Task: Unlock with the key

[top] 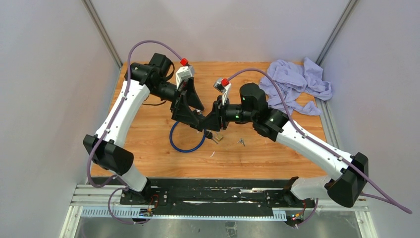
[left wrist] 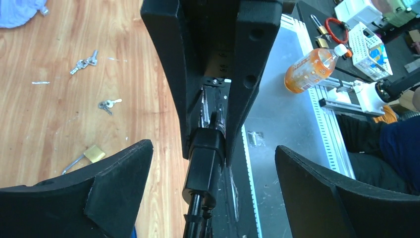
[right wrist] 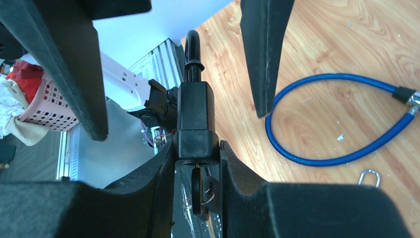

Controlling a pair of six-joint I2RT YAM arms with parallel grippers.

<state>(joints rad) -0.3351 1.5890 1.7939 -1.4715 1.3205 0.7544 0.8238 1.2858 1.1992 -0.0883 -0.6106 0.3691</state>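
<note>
Lock held up; a key already in it.
Top: the cable (top: 171, 140) is seen looped under the 2 arms, keys (top: 241, 142) left nearby. Left wrist: the left gripper (left wrist: 213, 148) is spread, empty. Right wrist: the lock (right wrist: 195, 109) is clamped by the right gripper (right wrist: 196, 144); the key probably must be turned next.

Lock body (right wrist: 195, 116): lower end buried between the right gripper (right wrist: 197, 156) fingers.
Keys (top: 241, 142): mid-frame overhead, too small to count.
Padlock (right wrist: 369, 177): lower right, only shackle shows.
Blue cable (right wrist: 332, 77): right end runs off the frame.
Cloth (left wrist: 17, 11): upper-left corner, cropped by edge.
</note>
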